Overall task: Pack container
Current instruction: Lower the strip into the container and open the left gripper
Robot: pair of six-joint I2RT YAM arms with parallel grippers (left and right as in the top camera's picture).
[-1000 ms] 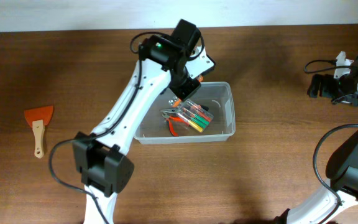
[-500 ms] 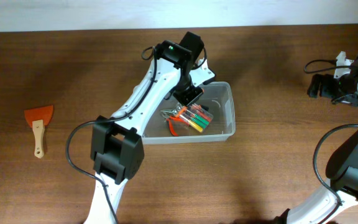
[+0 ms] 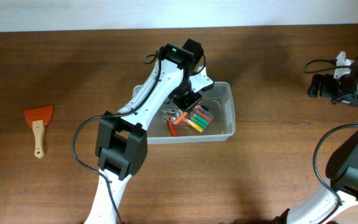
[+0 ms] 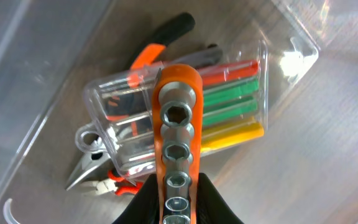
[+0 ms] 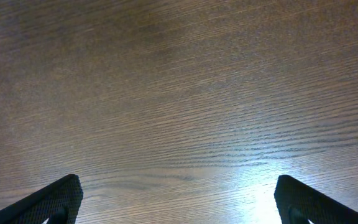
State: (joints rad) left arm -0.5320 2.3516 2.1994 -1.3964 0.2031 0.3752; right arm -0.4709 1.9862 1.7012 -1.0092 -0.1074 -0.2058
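The clear plastic container (image 3: 225,130) stands at mid-table. Inside it lie orange-handled pliers (image 3: 174,126) and a small clear case (image 3: 197,117) of red, green and yellow pieces. My left gripper (image 3: 183,103) is over the container's left half, shut on an orange socket rail (image 4: 178,149) with several steel sockets, held just above the case (image 4: 229,93) and pliers (image 4: 98,174). My right gripper (image 3: 319,87) is at the far right of the table, open and empty; its wrist view shows only bare wood between the fingertips (image 5: 61,199).
An orange scraper (image 3: 38,127) with a wooden handle lies at the far left of the table. The container's wall (image 4: 17,124) shows at the left of the left wrist view.
My left gripper has moved down into the container with the socket rail. The right arm has not moved.
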